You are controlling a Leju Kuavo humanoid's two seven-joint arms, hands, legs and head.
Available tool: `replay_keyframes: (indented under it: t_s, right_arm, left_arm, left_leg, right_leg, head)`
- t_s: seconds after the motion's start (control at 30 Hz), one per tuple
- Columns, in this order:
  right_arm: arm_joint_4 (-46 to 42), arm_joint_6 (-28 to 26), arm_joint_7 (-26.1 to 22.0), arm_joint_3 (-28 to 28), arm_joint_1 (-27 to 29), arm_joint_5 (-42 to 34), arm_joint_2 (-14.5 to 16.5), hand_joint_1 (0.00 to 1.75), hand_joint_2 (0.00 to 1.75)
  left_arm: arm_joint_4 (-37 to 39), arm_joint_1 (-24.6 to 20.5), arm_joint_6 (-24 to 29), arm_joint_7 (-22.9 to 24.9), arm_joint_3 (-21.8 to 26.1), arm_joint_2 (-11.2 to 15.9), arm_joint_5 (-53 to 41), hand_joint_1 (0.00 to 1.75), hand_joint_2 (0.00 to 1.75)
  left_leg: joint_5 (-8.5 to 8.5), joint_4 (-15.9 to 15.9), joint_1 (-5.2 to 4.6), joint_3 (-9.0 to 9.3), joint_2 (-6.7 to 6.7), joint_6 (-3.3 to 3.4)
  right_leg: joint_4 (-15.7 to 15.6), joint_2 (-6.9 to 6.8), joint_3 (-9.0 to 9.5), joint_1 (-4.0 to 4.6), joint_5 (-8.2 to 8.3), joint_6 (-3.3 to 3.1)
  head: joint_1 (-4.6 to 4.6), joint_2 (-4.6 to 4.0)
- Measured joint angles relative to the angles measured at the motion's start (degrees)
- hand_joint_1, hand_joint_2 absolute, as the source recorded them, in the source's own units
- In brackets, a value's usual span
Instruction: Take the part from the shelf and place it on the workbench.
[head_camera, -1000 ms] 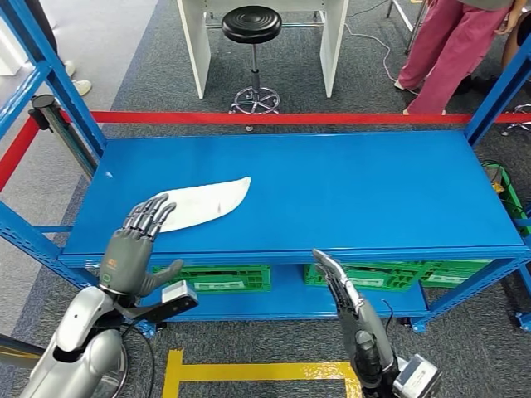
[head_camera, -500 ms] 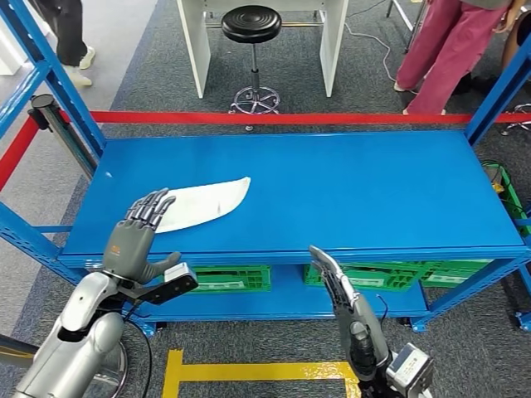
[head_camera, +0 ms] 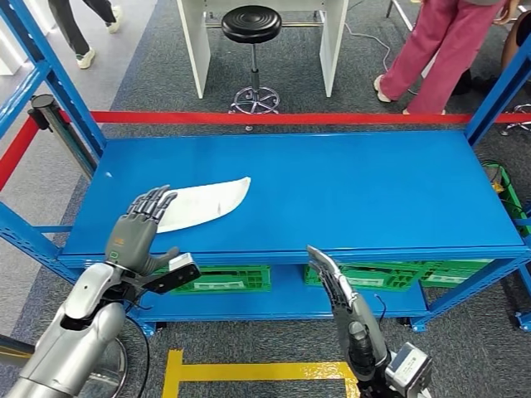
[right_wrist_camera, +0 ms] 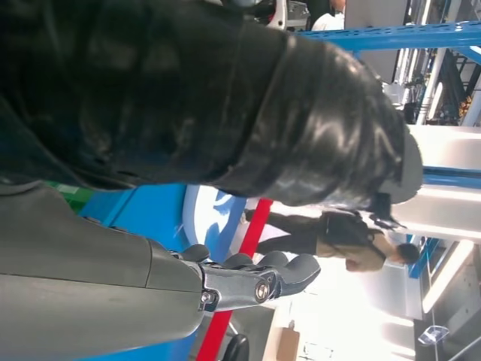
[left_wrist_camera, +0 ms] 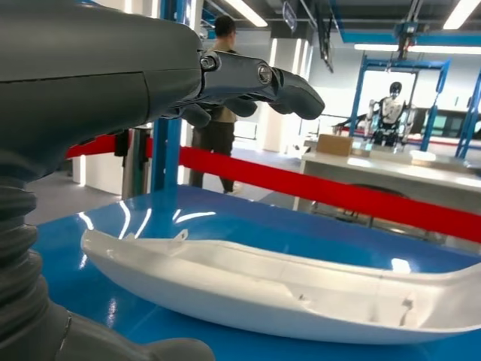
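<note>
A long white curved part (head_camera: 203,202) lies flat on the blue shelf (head_camera: 351,191), toward its left end. My left hand (head_camera: 134,232) hovers over the part's near left tip, palm down with the fingers spread, holding nothing. In the left wrist view the part (left_wrist_camera: 272,282) stretches across the blue surface below the straight fingers (left_wrist_camera: 255,79), with a gap between them. My right hand (head_camera: 335,286) is held edge-on in front of the shelf's front edge near the middle, fingers straight and empty; the right wrist view shows its fingers (right_wrist_camera: 255,282) extended.
Green crates (head_camera: 226,278) sit on the lower shelf level. A red barrier tape (head_camera: 275,118) runs behind the shelf, with a black stool (head_camera: 251,25) and a white desk beyond. A person in pink trousers (head_camera: 438,50) stands at the back right. Blue uprights (head_camera: 62,91) flank the shelf.
My left hand has crept a little forward and up over the part's left tip. My right hand has drifted slightly left. The people behind have stepped along.
</note>
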Motion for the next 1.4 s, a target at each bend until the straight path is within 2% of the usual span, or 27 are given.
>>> replay_keyframes:
  t_s: [0.33, 0.63, 1.07, 1.4]
  right_arm:
    - [0.0, 0.63, 0.33, 0.0, -0.04, -0.41, 0.27, 0.0, 0.0]
    - [0.49, -0.55, -1.09, 0.11, 0.38, -3.24, -0.97, 0.0, 0.0]
    - [0.77, -0.93, -1.28, 0.31, 0.31, -3.53, -1.77, 0.0, 0.0]
    - [0.96, -1.94, -1.08, 0.9, 0.13, -4.56, -2.39, 0.0, 0.0]
  left_arm:
    - [6.22, -2.21, -0.17, 0.84, -0.56, 0.68, -2.19, 0.0, 1.75]
    - [8.78, -2.48, -0.18, 0.93, -0.75, 1.3, -2.1, 0.0, 1.75]
    - [10.59, -2.66, -0.15, 1.34, -0.77, 1.63, -2.45, 0.0, 1.75]
    - [14.07, -4.77, 0.07, 2.74, -0.47, 2.33, -2.43, 0.0, 1.75]
  left_leg:
    - [0.0, 0.0, 0.0, 0.0, 0.01, 0.0]
    - [0.0, 0.0, 0.0, 0.0, 0.02, 0.0]
    - [0.0, 0.0, 0.01, 0.0, 0.02, 0.0]
    - [0.02, 0.0, 0.0, 0.01, 0.02, -0.01]
  right_leg:
    - [0.0, 0.02, -0.01, 0.0, 0.0, 0.0]
    - [0.0, 0.03, 0.0, 0.0, 0.0, 0.0]
    - [0.0, 0.03, -0.01, 0.01, 0.0, 0.0]
    - [0.0, 0.02, 0.03, 0.0, 0.01, 0.0]
  head:
    - [0.0, 0.0]
    - [0.01, 0.0]
    - [0.0, 0.0]
    - [0.01, 0.0]
